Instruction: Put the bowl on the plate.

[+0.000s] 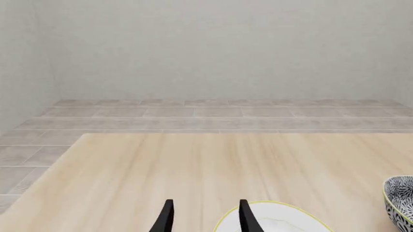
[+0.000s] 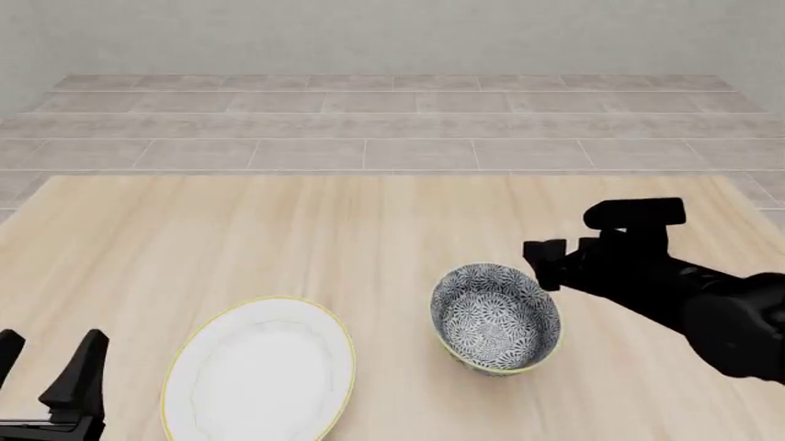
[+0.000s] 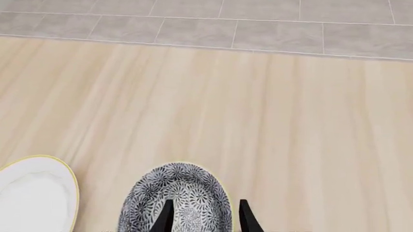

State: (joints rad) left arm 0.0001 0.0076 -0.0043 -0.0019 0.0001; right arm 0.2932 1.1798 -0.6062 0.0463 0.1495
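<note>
On pale wood-grain table (image 2: 245,239), the floral bowl (image 2: 495,317) sits beside the flat white plate (image 2: 260,372); only the right wrist view shows the right gripper (image 3: 203,215) spread, empty, over the bowl; the left gripper (image 2: 50,377) is open too.

One bowl (image 2: 495,318) sits on the worktop (image 2: 282,239), and one plate (image 2: 259,370) lies there too, at about nine o'clock from the bowl. That makes two pieces of crockery in all. Two arms are in view, each with one pincer: the left pincer (image 2: 47,367) shows two dark fingers (image 2: 81,369), while the right pincer (image 2: 550,260) is seen end-on in the front view, so its finger count there is uncertain; its wrist view shows two fingers (image 3: 166,217).
</note>
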